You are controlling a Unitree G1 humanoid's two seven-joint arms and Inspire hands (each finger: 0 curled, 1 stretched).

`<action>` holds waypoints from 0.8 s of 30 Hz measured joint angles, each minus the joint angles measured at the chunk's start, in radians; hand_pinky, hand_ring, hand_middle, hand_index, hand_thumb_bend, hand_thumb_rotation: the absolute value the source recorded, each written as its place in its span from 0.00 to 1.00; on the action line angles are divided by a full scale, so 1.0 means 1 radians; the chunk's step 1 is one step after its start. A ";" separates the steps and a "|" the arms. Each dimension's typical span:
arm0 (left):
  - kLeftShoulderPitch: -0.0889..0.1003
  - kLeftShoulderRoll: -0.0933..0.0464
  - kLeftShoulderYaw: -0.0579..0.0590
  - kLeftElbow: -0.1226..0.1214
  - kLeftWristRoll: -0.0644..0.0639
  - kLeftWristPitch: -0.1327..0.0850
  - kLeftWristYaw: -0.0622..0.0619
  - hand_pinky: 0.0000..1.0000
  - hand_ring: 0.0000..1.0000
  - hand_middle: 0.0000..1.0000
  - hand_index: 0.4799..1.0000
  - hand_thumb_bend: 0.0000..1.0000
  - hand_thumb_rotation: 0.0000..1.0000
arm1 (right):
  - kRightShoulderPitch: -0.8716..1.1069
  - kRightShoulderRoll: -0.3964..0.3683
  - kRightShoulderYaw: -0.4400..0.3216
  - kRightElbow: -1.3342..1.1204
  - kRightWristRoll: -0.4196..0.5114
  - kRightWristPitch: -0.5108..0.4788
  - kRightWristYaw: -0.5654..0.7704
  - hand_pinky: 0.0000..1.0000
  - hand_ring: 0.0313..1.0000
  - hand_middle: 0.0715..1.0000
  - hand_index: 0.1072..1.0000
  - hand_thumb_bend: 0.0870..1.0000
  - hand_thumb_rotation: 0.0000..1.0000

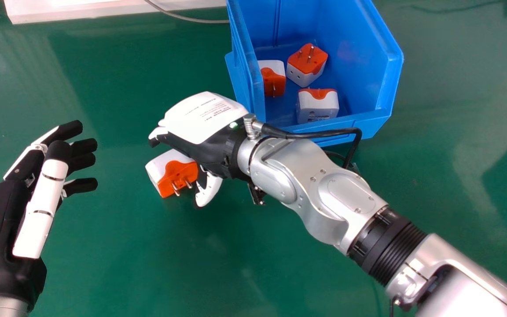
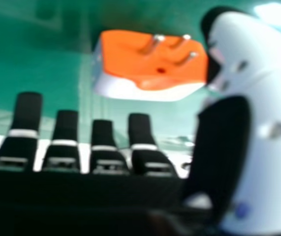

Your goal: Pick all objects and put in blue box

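Head view: the boxy white-and-orange plastic adapter lies on the green desk beside the spread black-and-white right hand, off the blue plastic box's near-left corner. Right hand view: likely light, stiff, slick; pinch its white body, avoiding the metal pins.

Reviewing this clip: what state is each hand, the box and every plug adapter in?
Left hand, open
Right hand, open, at the outside adapter
Blue box, open-topped, partly filled
Outside adapter, pins exposed
Leftmost boxed adapter, pins exposed
Farthest boxed adapter, pins up
Nearest boxed adapter, socket side showing
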 measured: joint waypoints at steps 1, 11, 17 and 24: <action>0.000 0.000 -0.001 -0.002 0.002 0.003 0.000 0.70 0.79 0.79 0.64 0.60 0.85 | -0.004 0.003 0.001 0.008 0.000 -0.002 0.000 0.71 0.86 0.90 0.82 0.40 0.18; 0.010 -0.004 -0.010 -0.031 0.008 0.015 0.011 0.70 0.79 0.79 0.65 0.60 0.85 | -0.020 0.007 0.010 0.058 0.000 -0.014 -0.011 0.69 0.84 0.88 0.79 0.37 0.15; 0.018 -0.005 -0.022 -0.036 0.008 0.019 0.016 0.71 0.80 0.79 0.65 0.61 0.86 | -0.022 -0.001 0.024 0.064 -0.004 -0.022 -0.015 0.68 0.83 0.87 0.78 0.37 0.13; 0.027 -0.008 -0.032 -0.063 0.008 0.027 0.019 0.71 0.80 0.79 0.66 0.61 0.86 | -0.025 -0.004 0.030 0.071 -0.004 -0.029 -0.023 0.67 0.82 0.85 0.76 0.37 0.03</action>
